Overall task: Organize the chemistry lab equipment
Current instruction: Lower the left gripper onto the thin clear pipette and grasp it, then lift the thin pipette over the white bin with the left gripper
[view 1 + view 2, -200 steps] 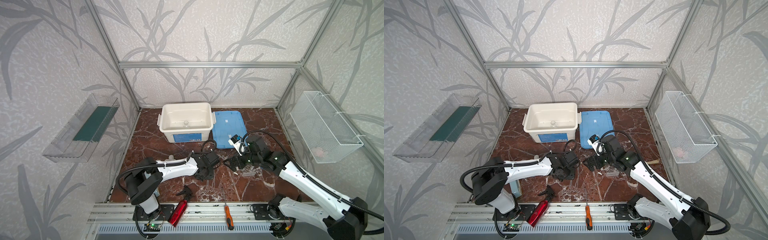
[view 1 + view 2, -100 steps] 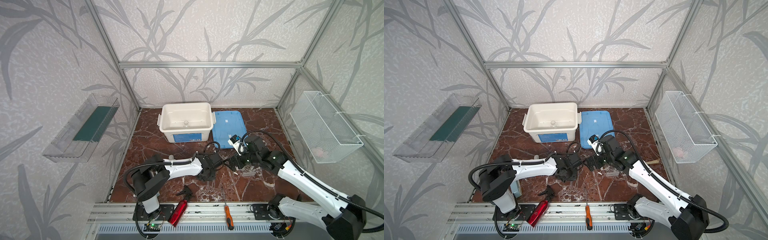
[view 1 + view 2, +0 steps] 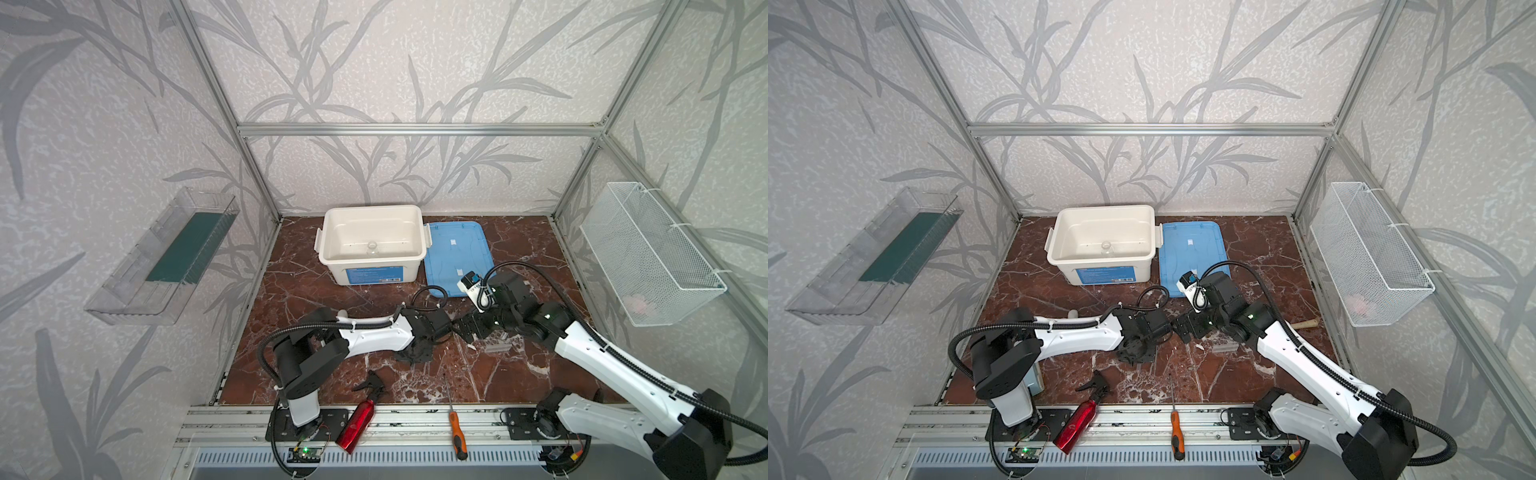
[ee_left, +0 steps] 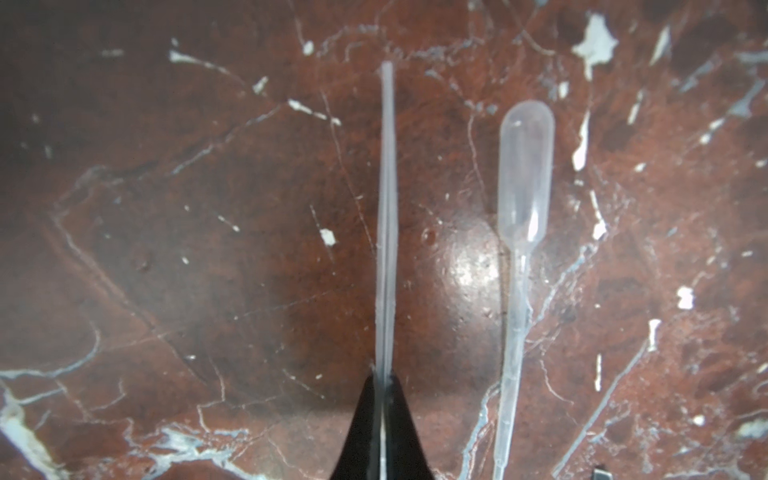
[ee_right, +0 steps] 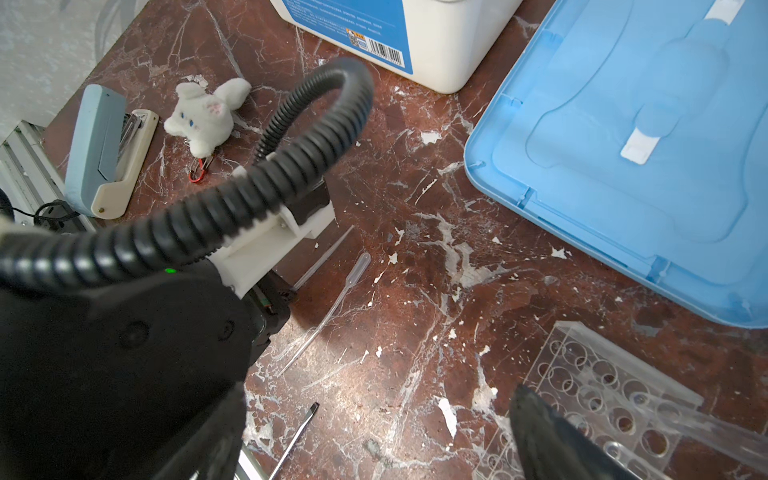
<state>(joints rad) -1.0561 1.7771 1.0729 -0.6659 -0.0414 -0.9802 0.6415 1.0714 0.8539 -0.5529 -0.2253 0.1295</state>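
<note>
Lab equipment mostly unsorted: I saw jar (image 3: 372, 248) in bin (image 3: 374, 209), rack (image 3: 500, 344) loose at its 4 o'clock, left gripper (image 4: 384, 379) clamped on rod (image 4: 387, 208), right gripper (image 3: 468, 330) jaws apart.

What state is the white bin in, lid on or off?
Lid off: the white bin stands open-topped, and the blue lid lies flat beside it, in both top views.

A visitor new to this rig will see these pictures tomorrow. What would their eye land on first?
Probably the left gripper, shut on a thin clear rod at the middle of the red-brown marble table, with a clear dropper lying alongside. Next, the open white tub at the back with its blue lid flat beside it, and the red spray bottle and orange-handled screwdriver at the front rail.
</note>
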